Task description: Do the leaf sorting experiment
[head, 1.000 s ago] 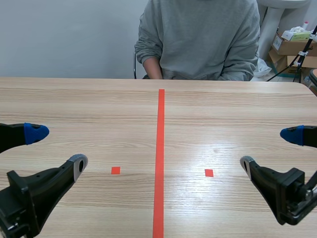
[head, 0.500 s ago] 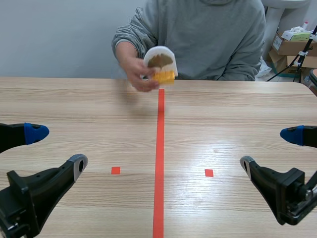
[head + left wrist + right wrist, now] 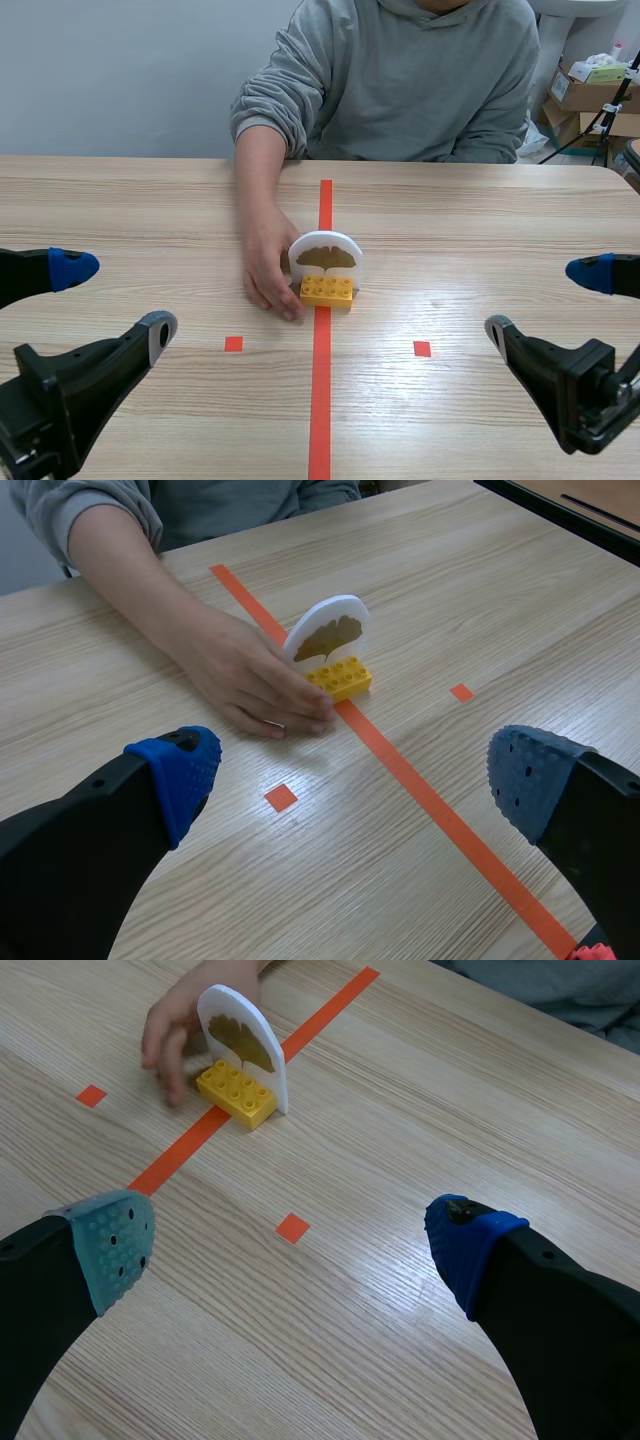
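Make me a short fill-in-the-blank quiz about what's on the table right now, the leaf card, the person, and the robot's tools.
1. The white card with a brown leaf stands upright on a ____ brick.
2. The person's hand lies beside the brick, on the robot's ____ side.
3. The left tool and the right tool both have their fingers ____.

Missing words: yellow, left, open.

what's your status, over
Left end effector open, right end effector open. Leaf card upright on yellow block, on the red line. Person's hand right beside the block, in the way.
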